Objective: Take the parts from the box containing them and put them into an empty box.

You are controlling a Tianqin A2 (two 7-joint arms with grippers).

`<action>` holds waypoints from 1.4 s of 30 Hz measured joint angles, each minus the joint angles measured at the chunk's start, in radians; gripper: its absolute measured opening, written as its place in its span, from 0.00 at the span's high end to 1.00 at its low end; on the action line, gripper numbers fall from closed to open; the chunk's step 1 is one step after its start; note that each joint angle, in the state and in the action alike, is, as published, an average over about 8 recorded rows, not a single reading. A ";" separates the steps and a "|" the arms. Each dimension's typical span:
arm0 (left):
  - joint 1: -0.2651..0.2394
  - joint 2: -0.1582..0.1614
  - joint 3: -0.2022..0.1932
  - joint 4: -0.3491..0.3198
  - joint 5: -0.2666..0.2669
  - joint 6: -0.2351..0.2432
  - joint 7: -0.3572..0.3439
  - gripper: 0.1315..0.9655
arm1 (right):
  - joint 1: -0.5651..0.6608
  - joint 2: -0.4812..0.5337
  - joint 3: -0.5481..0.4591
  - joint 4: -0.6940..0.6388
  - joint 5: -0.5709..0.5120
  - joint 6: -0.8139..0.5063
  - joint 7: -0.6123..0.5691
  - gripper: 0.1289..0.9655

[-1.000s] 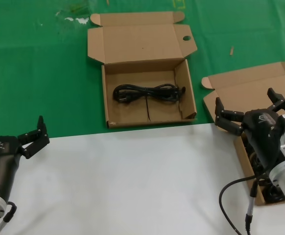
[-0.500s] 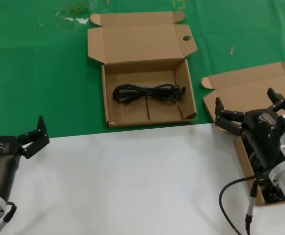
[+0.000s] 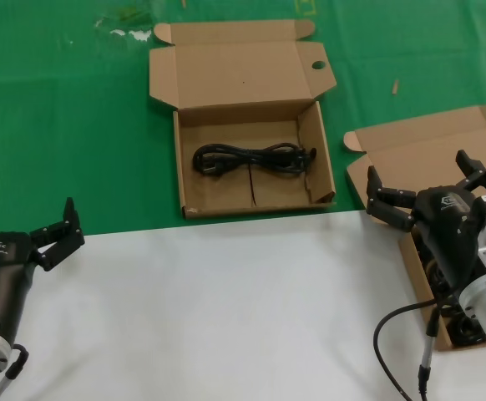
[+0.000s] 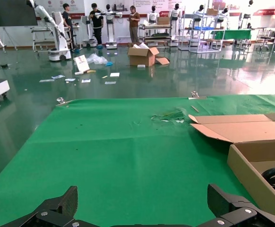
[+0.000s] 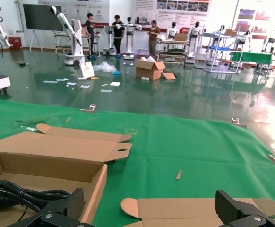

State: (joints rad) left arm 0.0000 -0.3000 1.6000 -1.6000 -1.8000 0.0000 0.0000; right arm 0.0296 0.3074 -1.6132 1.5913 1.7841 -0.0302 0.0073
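Observation:
The box with a round hole in its lid tab (image 3: 251,159) lies open on the green cloth, with one coiled black cable (image 3: 251,159) across its floor; the right wrist view shows this box (image 5: 57,153) and cable (image 5: 14,195) too. The plain-lidded box (image 3: 427,154) sits at the right edge, and more black cables (image 3: 435,276) show in it beneath my right arm. My right gripper (image 3: 422,180) hovers open over that box, holding nothing; the plain lid (image 5: 199,208) lies between its fingers in the right wrist view. My left gripper (image 3: 55,230) waits open at the near left.
A white sheet (image 3: 226,309) covers the near half of the table, green cloth (image 3: 59,125) the far half. Small scraps (image 3: 395,85) lie on the cloth. The left wrist view catches the holed box's corner (image 4: 251,161) off to one side.

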 joint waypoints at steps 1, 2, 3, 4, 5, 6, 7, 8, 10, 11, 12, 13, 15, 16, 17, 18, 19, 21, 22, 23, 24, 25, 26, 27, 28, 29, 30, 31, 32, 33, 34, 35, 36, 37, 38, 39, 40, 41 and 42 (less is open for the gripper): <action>0.000 0.000 0.000 0.000 0.000 0.000 0.000 0.00 | 0.000 0.000 0.000 0.000 0.000 0.000 0.000 0.00; 0.000 0.000 0.000 0.000 0.000 0.000 0.000 0.00 | 0.000 0.000 0.000 0.000 0.000 0.000 0.000 0.00; 0.000 0.000 0.000 0.000 0.000 0.000 0.000 0.00 | 0.000 0.000 0.000 0.000 0.000 0.000 0.000 0.00; 0.000 0.000 0.000 0.000 0.000 0.000 0.000 0.00 | 0.000 0.000 0.000 0.000 0.000 0.000 0.000 0.00; 0.000 0.000 0.000 0.000 0.000 0.000 0.000 0.00 | 0.000 0.000 0.000 0.000 0.000 0.000 0.000 0.00; 0.000 0.000 0.000 0.000 0.000 0.000 0.000 0.00 | 0.000 0.000 0.000 0.000 0.000 0.000 0.000 0.00; 0.000 0.000 0.000 0.000 0.000 0.000 0.000 0.00 | 0.000 0.000 0.000 0.000 0.000 0.000 0.000 0.00; 0.000 0.000 0.000 0.000 0.000 0.000 0.000 0.00 | 0.000 0.000 0.000 0.000 0.000 0.000 0.000 0.00; 0.000 0.000 0.000 0.000 0.000 0.000 0.000 0.00 | 0.000 0.000 0.000 0.000 0.000 0.000 0.000 0.00; 0.000 0.000 0.000 0.000 0.000 0.000 0.000 0.00 | 0.000 0.000 0.000 0.000 0.000 0.000 0.000 0.00; 0.000 0.000 0.000 0.000 0.000 0.000 0.000 0.00 | 0.000 0.000 0.000 0.000 0.000 0.000 0.000 0.00; 0.000 0.000 0.000 0.000 0.000 0.000 0.000 0.00 | 0.000 0.000 0.000 0.000 0.000 0.000 0.000 0.00; 0.000 0.000 0.000 0.000 0.000 0.000 0.000 0.00 | 0.000 0.000 0.000 0.000 0.000 0.000 0.000 0.00; 0.000 0.000 0.000 0.000 0.000 0.000 0.000 0.00 | 0.000 0.000 0.000 0.000 0.000 0.000 0.000 0.00; 0.000 0.000 0.000 0.000 0.000 0.000 0.000 0.00 | 0.000 0.000 0.000 0.000 0.000 0.000 0.000 0.00; 0.000 0.000 0.000 0.000 0.000 0.000 0.000 0.00 | 0.000 0.000 0.000 0.000 0.000 0.000 0.000 0.00; 0.000 0.000 0.000 0.000 0.000 0.000 0.000 0.00 | 0.000 0.000 0.000 0.000 0.000 0.000 0.000 0.00; 0.000 0.000 0.000 0.000 0.000 0.000 0.000 0.00 | 0.000 0.000 0.000 0.000 0.000 0.000 0.000 0.00; 0.000 0.000 0.000 0.000 0.000 0.000 0.000 0.00 | 0.000 0.000 0.000 0.000 0.000 0.000 0.000 0.00; 0.000 0.000 0.000 0.000 0.000 0.000 0.000 0.00 | 0.000 0.000 0.000 0.000 0.000 0.000 0.000 0.00; 0.000 0.000 0.000 0.000 0.000 0.000 0.000 0.00 | 0.000 0.000 0.000 0.000 0.000 0.000 0.000 0.00; 0.000 0.000 0.000 0.000 0.000 0.000 0.000 0.00 | 0.000 0.000 0.000 0.000 0.000 0.000 0.000 0.00; 0.000 0.000 0.000 0.000 0.000 0.000 0.000 0.00 | 0.000 0.000 0.000 0.000 0.000 0.000 0.000 0.00; 0.000 0.000 0.000 0.000 0.000 0.000 0.000 0.00 | 0.000 0.000 0.000 0.000 0.000 0.000 0.000 0.00; 0.000 0.000 0.000 0.000 0.000 0.000 0.000 0.00 | 0.000 0.000 0.000 0.000 0.000 0.000 0.000 0.00; 0.000 0.000 0.000 0.000 0.000 0.000 0.000 0.00 | 0.000 0.000 0.000 0.000 0.000 0.000 0.000 0.00; 0.000 0.000 0.000 0.000 0.000 0.000 0.000 0.00 | 0.000 0.000 0.000 0.000 0.000 0.000 0.000 0.00; 0.000 0.000 0.000 0.000 0.000 0.000 0.000 0.00 | 0.000 0.000 0.000 0.000 0.000 0.000 0.000 0.00; 0.000 0.000 0.000 0.000 0.000 0.000 0.000 0.00 | 0.000 0.000 0.000 0.000 0.000 0.000 0.000 0.00; 0.000 0.000 0.000 0.000 0.000 0.000 0.000 0.00 | 0.000 0.000 0.000 0.000 0.000 0.000 0.000 0.00; 0.000 0.000 0.000 0.000 0.000 0.000 0.000 0.00 | 0.000 0.000 0.000 0.000 0.000 0.000 0.000 0.00; 0.000 0.000 0.000 0.000 0.000 0.000 0.000 0.00 | 0.000 0.000 0.000 0.000 0.000 0.000 0.000 0.00; 0.000 0.000 0.000 0.000 0.000 0.000 0.000 0.00 | 0.000 0.000 0.000 0.000 0.000 0.000 0.000 0.00; 0.000 0.000 0.000 0.000 0.000 0.000 0.000 0.00 | 0.000 0.000 0.000 0.000 0.000 0.000 0.000 0.00; 0.000 0.000 0.000 0.000 0.000 0.000 0.000 0.00 | 0.000 0.000 0.000 0.000 0.000 0.000 0.000 0.00; 0.000 0.000 0.000 0.000 0.000 0.000 0.000 0.00 | 0.000 0.000 0.000 0.000 0.000 0.000 0.000 0.00; 0.000 0.000 0.000 0.000 0.000 0.000 0.000 0.00 | 0.000 0.000 0.000 0.000 0.000 0.000 0.000 0.00; 0.000 0.000 0.000 0.000 0.000 0.000 0.000 0.00 | 0.000 0.000 0.000 0.000 0.000 0.000 0.000 0.00; 0.000 0.000 0.000 0.000 0.000 0.000 0.000 0.00 | 0.000 0.000 0.000 0.000 0.000 0.000 0.000 0.00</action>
State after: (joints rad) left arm 0.0000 -0.3000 1.6000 -1.6000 -1.8000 0.0000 0.0000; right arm 0.0296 0.3074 -1.6132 1.5913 1.7841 -0.0302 0.0073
